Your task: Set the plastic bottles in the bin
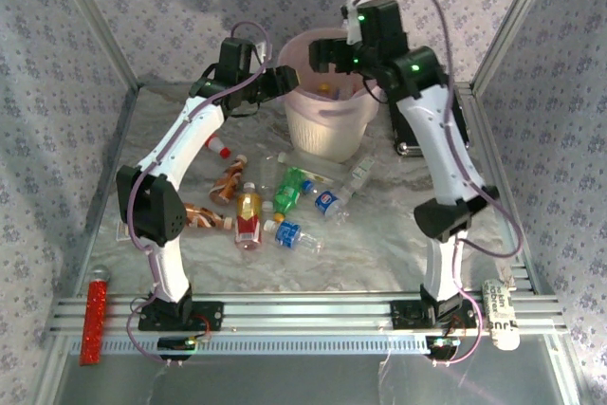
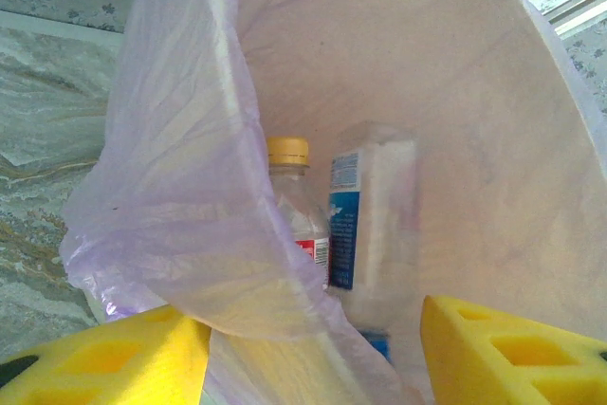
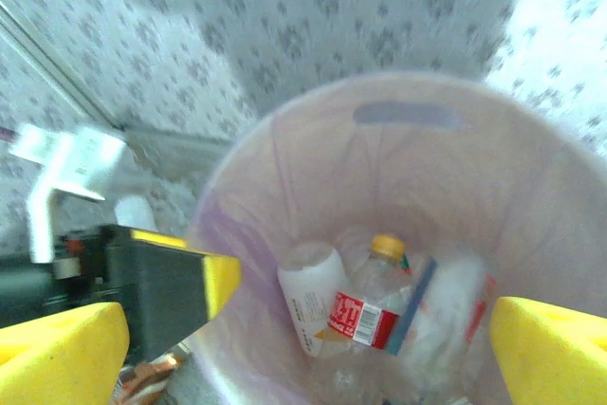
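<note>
Looking into the bin (image 2: pixel 493 92) from the left wrist, a fold of thin liner (image 2: pixel 190 196) covers the body of the yellow-capped bottle (image 2: pixel 289 163), and the blue-labelled bottle (image 2: pixel 365 206) beside it is smeared, print unreadable. The yellow fingers (image 2: pixel 503 348) of the left gripper (image 2: pixel 313 329) run off the bottom edge. Over on the right wrist everything is blur: a white bottle (image 3: pixel 308 305), and a pale shape (image 3: pixel 455 296) at the right I can't make out; the right gripper (image 3: pixel 308 334) has both fingers (image 3: pixel 555 353) clipped at the corners. From above, the right arm (image 1: pixel 441 139) hides much of the black case (image 1: pixel 402 138), and the labels on the loose bottles (image 1: pixel 287 192) are too small to read
</note>
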Motion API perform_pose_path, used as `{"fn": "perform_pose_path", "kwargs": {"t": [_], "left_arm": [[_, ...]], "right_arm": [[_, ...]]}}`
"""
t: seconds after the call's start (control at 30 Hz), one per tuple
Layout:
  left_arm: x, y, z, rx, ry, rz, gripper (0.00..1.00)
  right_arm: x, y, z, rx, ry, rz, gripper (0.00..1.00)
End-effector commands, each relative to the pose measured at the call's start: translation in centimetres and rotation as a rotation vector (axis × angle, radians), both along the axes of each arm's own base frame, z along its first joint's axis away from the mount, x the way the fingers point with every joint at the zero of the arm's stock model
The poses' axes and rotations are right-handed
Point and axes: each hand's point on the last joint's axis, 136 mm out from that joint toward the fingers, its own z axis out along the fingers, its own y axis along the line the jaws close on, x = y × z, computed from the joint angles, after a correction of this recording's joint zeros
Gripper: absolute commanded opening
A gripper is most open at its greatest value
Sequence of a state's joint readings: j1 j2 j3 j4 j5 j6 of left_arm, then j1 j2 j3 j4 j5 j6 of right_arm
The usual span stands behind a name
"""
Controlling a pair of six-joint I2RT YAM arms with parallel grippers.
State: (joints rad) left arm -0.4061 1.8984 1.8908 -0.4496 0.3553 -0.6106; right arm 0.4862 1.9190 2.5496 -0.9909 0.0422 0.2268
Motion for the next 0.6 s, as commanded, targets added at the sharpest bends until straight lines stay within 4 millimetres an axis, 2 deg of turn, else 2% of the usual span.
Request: {"fn": "perform_pose_path", "kwargs": {"t": [0.0,0.13,0.23,0.37,0.47,0.57], "left_arm": [[-0.3,0.5,-3.0,0.053,0.073,0.0,0.61],[-0.4,0.6,-2.9,0.052,0.068,0.004,0.61],[-0.4,0.6,-2.9,0.051,0.069,0.003,0.6],[-0.3,0.6,-2.8,0.048,0.064,0.004,0.61],[-0.3,0.6,-2.8,0.042,0.063,0.005,0.61],[-0.2,0.6,-2.8,0.042,0.061,0.005,0.61]], "right_arm": [[-1.6,-2.7,1.4,-0.004,-0.016,-0.068,0.99],[-4.2,-6.3,1.1,0.015,0.008,-0.16,0.99],[-6.5,-9.1,-0.1,0.06,0.029,-0.225,0.97],[-9.7,-12.7,-3.6,0.109,0.088,-0.319,0.93],[-11.5,-14.3,-7.5,0.14,0.164,-0.37,0.91],[-12.4,-15.1,-11.6,0.157,0.248,-0.399,0.88]]}}
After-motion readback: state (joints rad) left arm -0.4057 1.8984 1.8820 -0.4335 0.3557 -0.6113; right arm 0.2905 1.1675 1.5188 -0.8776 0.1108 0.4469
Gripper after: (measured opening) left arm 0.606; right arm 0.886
